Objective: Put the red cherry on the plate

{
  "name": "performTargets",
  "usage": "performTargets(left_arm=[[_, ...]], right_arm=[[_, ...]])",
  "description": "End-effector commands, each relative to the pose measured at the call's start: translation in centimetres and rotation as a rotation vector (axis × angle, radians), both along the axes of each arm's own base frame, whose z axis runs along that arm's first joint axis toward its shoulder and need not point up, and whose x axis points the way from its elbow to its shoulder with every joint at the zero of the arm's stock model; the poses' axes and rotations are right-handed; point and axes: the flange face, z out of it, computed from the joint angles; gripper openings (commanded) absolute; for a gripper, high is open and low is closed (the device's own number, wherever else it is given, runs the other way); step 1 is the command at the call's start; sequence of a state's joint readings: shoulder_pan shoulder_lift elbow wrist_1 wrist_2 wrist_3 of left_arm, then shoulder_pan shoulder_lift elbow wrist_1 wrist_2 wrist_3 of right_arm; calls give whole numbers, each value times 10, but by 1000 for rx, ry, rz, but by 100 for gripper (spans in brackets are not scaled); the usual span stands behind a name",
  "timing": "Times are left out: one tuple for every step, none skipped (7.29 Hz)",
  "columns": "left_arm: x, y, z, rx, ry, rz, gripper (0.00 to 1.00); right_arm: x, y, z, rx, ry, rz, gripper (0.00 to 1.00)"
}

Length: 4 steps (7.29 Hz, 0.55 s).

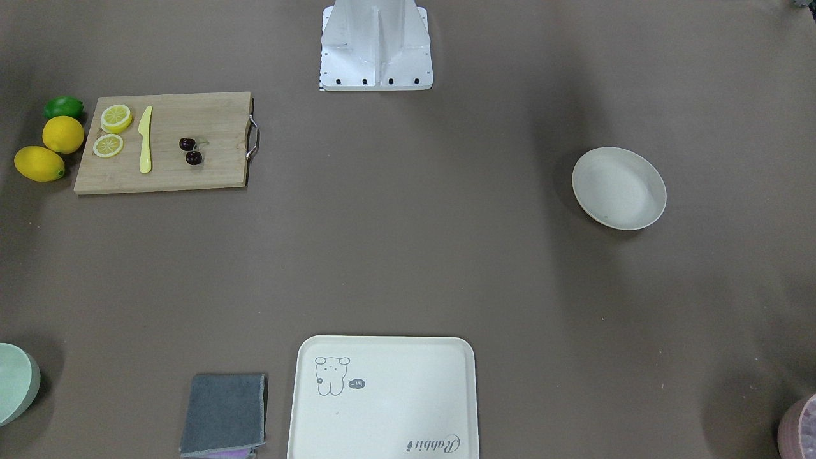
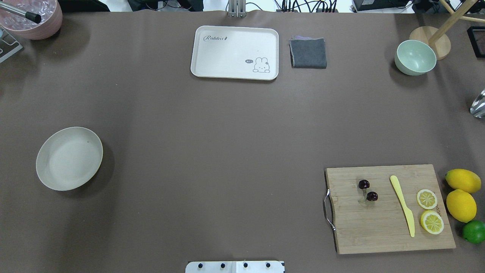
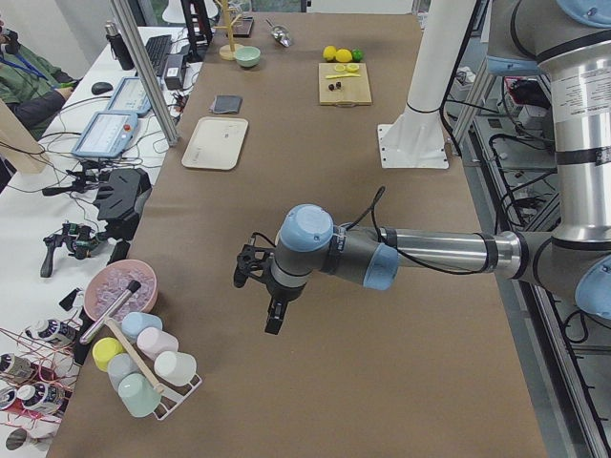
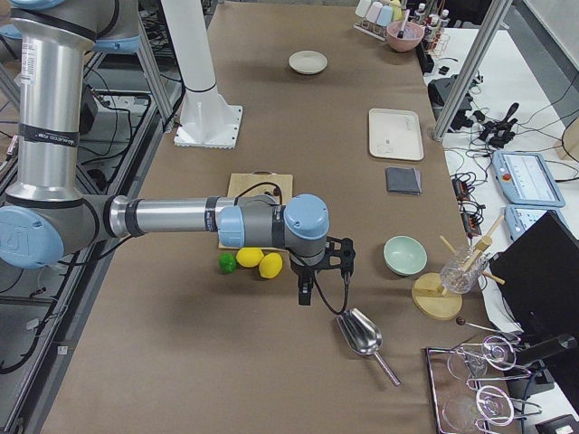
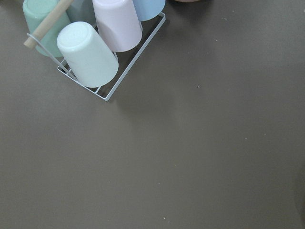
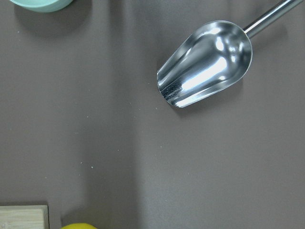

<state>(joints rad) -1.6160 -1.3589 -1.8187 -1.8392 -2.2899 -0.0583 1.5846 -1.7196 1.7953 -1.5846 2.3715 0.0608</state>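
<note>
The red cherry [image 1: 190,151] [image 2: 368,190], a joined dark pair, lies on the wooden cutting board [image 2: 382,227] on the robot's right side. Far across the table on the robot's left, the round off-white plate [image 1: 618,188] [image 2: 69,158] [image 4: 308,61] holds nothing. Neither gripper appears in the overhead or front views. In the exterior left view my left gripper [image 3: 263,296] hangs over the table's near end, beside a cup rack [image 5: 95,52]. The exterior right view shows my right gripper [image 4: 317,280] hanging past the lemons, above a metal scoop [image 6: 205,62]. Both are open.
On the board lie a yellow knife [image 2: 402,205] and two lemon slices [image 2: 427,198]. Two lemons [image 2: 461,204] and a lime [image 2: 474,231] sit beside it. A cream tray [image 2: 235,52], grey cloth [image 2: 308,53], green bowl [image 2: 415,57] and pink bowl [image 2: 32,17] line the far edge.
</note>
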Motion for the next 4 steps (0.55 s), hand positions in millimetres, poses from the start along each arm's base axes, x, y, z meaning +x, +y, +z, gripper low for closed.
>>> performTargets(left_arm=[[3,-1,1,-5,-1,5,98],[4,-3,0,0,-1,8,98],[4,-4,-1,1,-1,8,98],[4,-4,0,0,-1,8,98]], right_arm=[[0,-2,-3,7,0,0,100],[0,-1,-2,4,0,0,100],[0,-2,-3,8,-1,-1,100],[0,-2,-3,7,-1,0,100]])
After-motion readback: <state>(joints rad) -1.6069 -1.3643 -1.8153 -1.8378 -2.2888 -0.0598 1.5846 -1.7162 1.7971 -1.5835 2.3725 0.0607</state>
